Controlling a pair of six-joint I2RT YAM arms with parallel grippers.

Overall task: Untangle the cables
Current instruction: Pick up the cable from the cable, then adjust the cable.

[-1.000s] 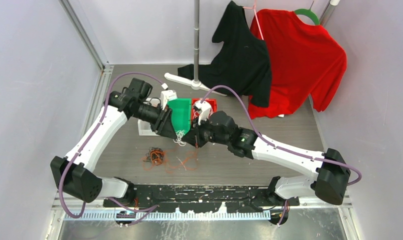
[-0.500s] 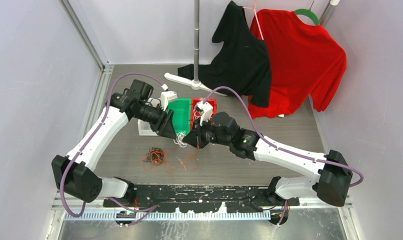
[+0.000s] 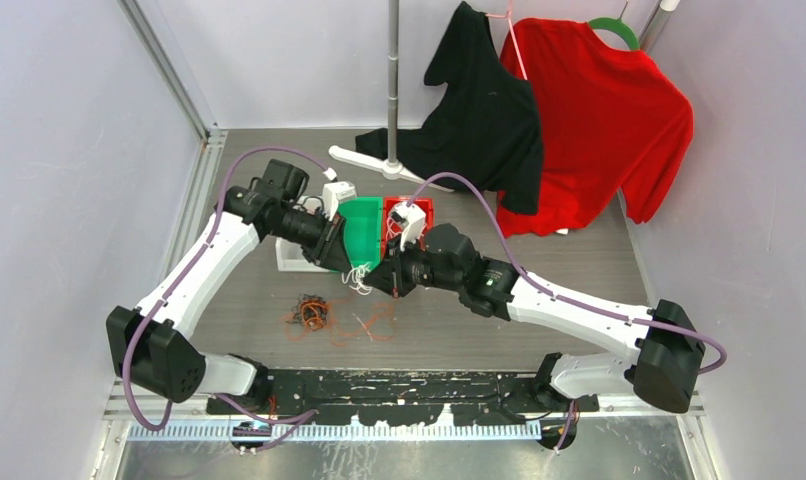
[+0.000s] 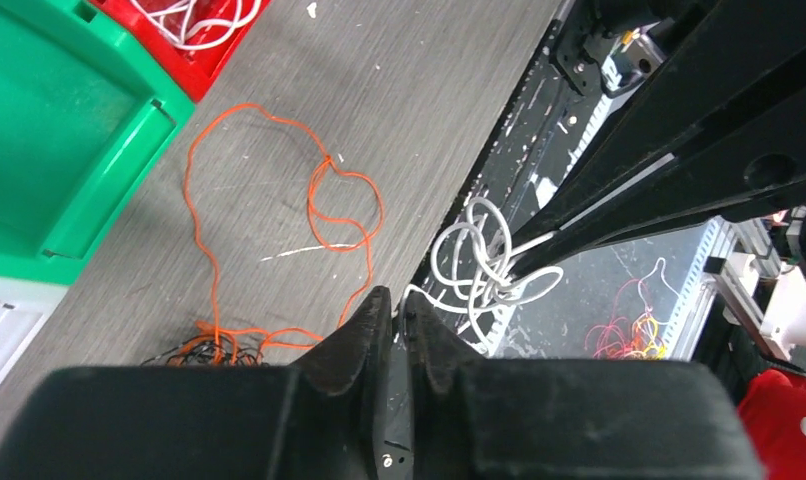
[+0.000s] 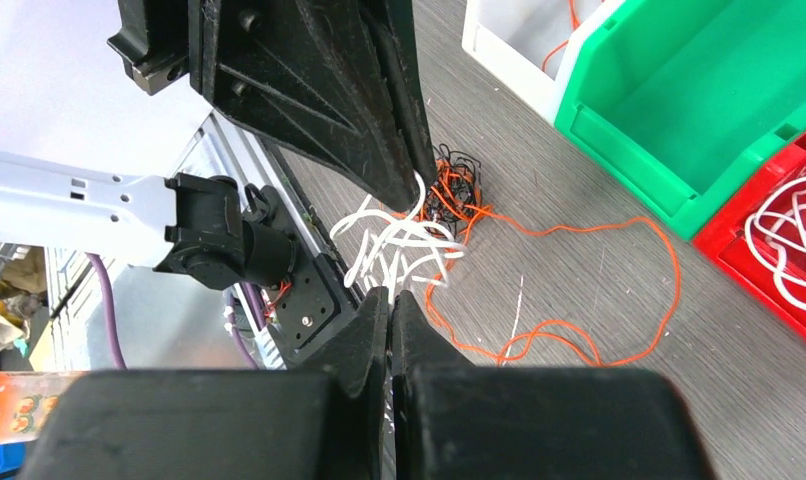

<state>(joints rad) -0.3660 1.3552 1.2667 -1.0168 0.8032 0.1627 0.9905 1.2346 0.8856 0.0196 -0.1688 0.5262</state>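
Note:
A white cable bundle (image 3: 359,281) (image 4: 484,262) (image 5: 399,240) hangs in the air between my two grippers, above the table. My right gripper (image 3: 383,281) (image 5: 390,296) is shut on strands at one side of it. My left gripper (image 3: 352,266) (image 4: 400,298) has its jaws almost together, with a white strand between the tips. In the right wrist view the left gripper's fingers (image 5: 359,110) come down onto the bundle's top. An orange cable (image 4: 279,200) (image 5: 589,300) lies in loops on the table and runs into an orange and black tangle (image 3: 312,313) (image 5: 457,190).
Behind the grippers stand a green bin (image 3: 364,222) (image 5: 699,90), a red bin (image 3: 417,207) (image 5: 779,240) with white cables in it, and a white bin (image 3: 291,260). A rack pole (image 3: 392,90) with a black shirt (image 3: 484,110) and a red shirt (image 3: 599,120) stands at the back.
My left gripper has swung slightly toward the white bundle and its jaws are closing on a strand. The right gripper shifted a little left and stays shut.

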